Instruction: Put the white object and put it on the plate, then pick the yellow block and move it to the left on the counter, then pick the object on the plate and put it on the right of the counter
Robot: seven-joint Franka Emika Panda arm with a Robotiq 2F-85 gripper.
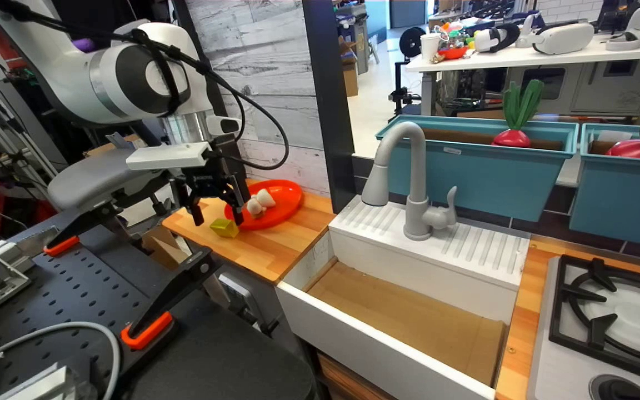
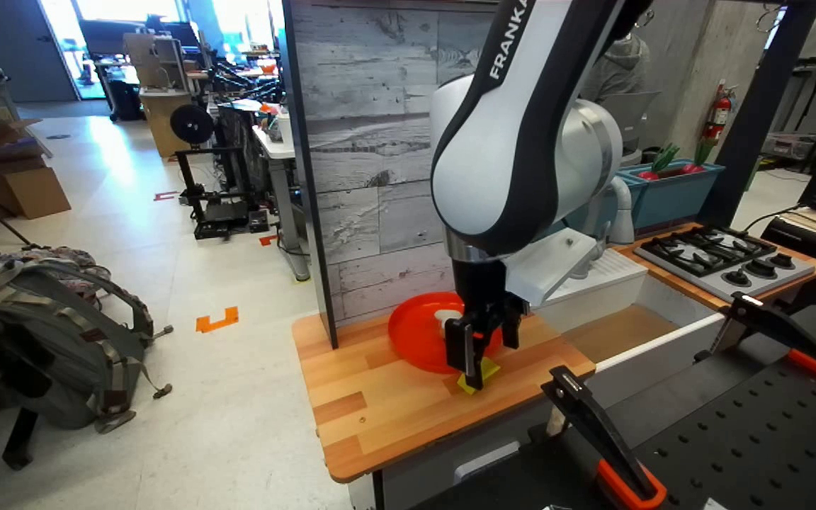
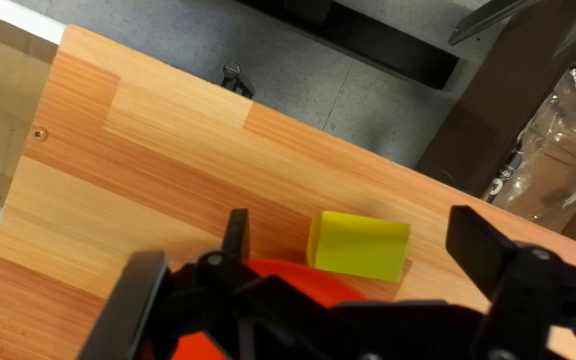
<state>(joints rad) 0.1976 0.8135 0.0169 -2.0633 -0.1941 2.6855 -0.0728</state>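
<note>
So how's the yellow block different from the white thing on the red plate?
The yellow block has flat faces and straight edges; the white object looks rounded and lumpy. The yellow block rests directly on the wooden counter, while the white object lies on the red plate. The wrist view shows the yellow block plainly, but not the white object. Alike in one way: the open hand holds neither.

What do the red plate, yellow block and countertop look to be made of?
Red plate: likely plastic, smooth, judging by its even, saturated colour.
Yellow block: matte-looking, flat faces without clear grain; perhaps plastic or painted wood.
Countertop: wood, seemingly satin-finished, given the grained strips of differing tones.
</note>
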